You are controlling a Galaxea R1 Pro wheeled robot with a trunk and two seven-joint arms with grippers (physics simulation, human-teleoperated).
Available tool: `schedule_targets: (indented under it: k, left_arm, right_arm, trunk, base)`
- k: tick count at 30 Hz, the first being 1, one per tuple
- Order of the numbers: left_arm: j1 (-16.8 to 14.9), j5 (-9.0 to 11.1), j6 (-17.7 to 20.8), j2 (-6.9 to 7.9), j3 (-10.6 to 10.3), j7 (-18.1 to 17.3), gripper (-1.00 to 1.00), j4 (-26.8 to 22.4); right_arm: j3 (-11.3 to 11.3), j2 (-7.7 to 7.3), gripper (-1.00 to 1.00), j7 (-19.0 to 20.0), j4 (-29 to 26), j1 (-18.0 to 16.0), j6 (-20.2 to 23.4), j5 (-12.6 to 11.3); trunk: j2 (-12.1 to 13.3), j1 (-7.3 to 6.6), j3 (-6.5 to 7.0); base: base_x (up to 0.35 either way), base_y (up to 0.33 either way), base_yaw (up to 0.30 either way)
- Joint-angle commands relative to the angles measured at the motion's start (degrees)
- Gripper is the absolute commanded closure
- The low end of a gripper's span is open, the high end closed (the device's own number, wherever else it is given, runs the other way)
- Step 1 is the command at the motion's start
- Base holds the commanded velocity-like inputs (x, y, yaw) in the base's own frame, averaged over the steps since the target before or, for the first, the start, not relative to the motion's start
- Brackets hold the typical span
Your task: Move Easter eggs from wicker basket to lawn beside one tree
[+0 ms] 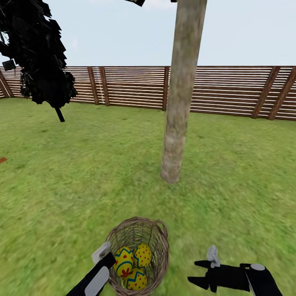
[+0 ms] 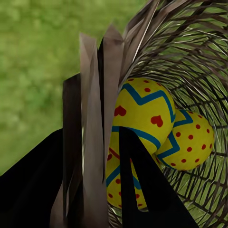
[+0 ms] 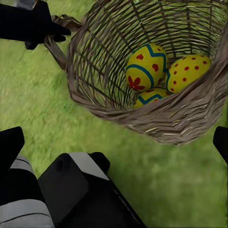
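The wicker basket [image 1: 158, 246] is held above the lawn [image 1: 74, 172] a short way in front of the tree [image 1: 179, 102], whose pale trunk rises mid-view. Three Easter eggs lie inside it: one with red hearts [image 1: 123, 260], a dotted one [image 1: 143, 255] and a third below them [image 1: 136, 279]. My left gripper [image 1: 107, 257] straddles the basket's left rim, one finger outside, one inside over an egg [image 2: 142, 111], and the woven wall [image 2: 95, 133] fills the gap. My right gripper [image 1: 203, 271] is open, low and to the right of the basket [image 3: 142, 118], with nothing in it.
A narrow black-leaved tree [image 1: 39, 53] stands at the back left. A slatted wooden fence [image 1: 230, 92] closes off the garden behind the trunk. Open grass spreads around the trunk's foot [image 1: 170, 174] on every side.
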Motion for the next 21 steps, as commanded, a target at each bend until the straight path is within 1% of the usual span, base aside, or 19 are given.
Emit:
schedule_targets:
  k: [1,21]
  left_arm:
    - [-0.1,0.5,-0.3,0.05,-0.4,0.4,1.0,-0.1]
    - [-0.1,0.5,-0.3,0.05,-0.4,0.4,1.0,0.0]
  right_arm:
    - [-0.2,0.08,-1.0,0.4,0.0,0.0,0.6,0.2]
    - [0.0,0.34,-1.0,0.1,0.0,0.0,0.5,0.5]
  trunk:
    - [0.0,0.04,-0.05]
    - [0.0,0.04,-0.05]
  base:
    - [0.341,0.0,0.0]
    - [0.341,0.0,0.0]
